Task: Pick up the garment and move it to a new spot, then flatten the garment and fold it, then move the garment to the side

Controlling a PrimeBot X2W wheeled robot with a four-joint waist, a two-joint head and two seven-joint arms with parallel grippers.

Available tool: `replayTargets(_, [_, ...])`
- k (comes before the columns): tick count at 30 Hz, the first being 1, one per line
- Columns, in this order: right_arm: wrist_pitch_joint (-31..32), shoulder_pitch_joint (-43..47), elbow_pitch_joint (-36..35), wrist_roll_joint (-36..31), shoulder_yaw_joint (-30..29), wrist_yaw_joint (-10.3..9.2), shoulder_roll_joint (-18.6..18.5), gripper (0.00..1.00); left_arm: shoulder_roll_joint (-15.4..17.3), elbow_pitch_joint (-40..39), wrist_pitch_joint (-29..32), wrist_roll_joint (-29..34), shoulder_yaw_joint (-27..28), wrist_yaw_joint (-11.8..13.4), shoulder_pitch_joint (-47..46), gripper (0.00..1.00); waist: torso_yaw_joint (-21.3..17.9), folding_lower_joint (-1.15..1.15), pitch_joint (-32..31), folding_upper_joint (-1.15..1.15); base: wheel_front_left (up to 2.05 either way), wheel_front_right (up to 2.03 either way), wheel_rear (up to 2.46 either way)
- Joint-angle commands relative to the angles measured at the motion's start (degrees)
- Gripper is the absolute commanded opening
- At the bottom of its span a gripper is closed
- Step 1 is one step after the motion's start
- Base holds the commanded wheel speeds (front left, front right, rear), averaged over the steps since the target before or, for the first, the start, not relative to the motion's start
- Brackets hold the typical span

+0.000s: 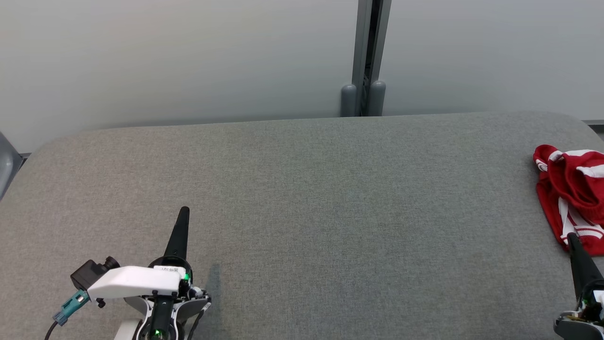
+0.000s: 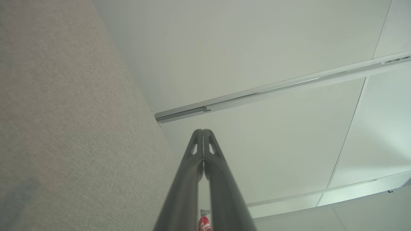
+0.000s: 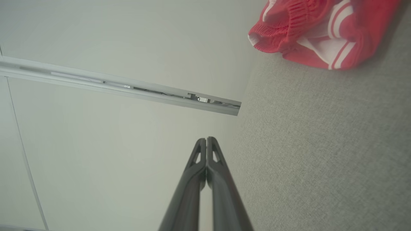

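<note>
The crumpled red-and-white fabric garment [image 1: 573, 189] lies bunched at the right edge of the grey fabric-covered surface [image 1: 330, 212], partly cut off by the head view's border. The right end effector [image 1: 572, 237], fingers pressed together on nothing, points at the garment's near side; the right wrist view shows grey cloth between them. The left end effector [image 1: 184, 211], likewise closed and empty, hangs over the near left. Between the arms the surface runs broad and open to its rounded far edge, against a pale wall [image 1: 188, 56] and a grey vertical post [image 1: 367, 56].
</note>
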Motion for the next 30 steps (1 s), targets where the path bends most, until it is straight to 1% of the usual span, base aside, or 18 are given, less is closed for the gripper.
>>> replayTargets(1, [0.68,-0.67,-0.44,1.12,-0.43,0.02,-0.6,0.0,0.27,-0.07,0.15,-0.87,-0.06,-0.44,-1.56,0.0,-0.02,0.0,0.0,0.0,0.0,0.0,0.0])
replayTargets(24, [4.05,-0.85,-0.62,11.32,-3.38,0.02,-0.7,0.0,0.34,1.12,1.64,-9.26,-0.32,-1.33,-3.65,0.0,-0.69,0.0,0.13,0.0,0.0,0.0,0.0])
replayTargets(30, [4.48,-0.81,-0.65,12.77,-3.81,0.02,-0.71,0.0,0.35,1.27,1.84,-10.29,-0.37,-1.29,-3.89,0.0,-0.81,0.0,0.15,0.0,0.0,0.0,0.0])
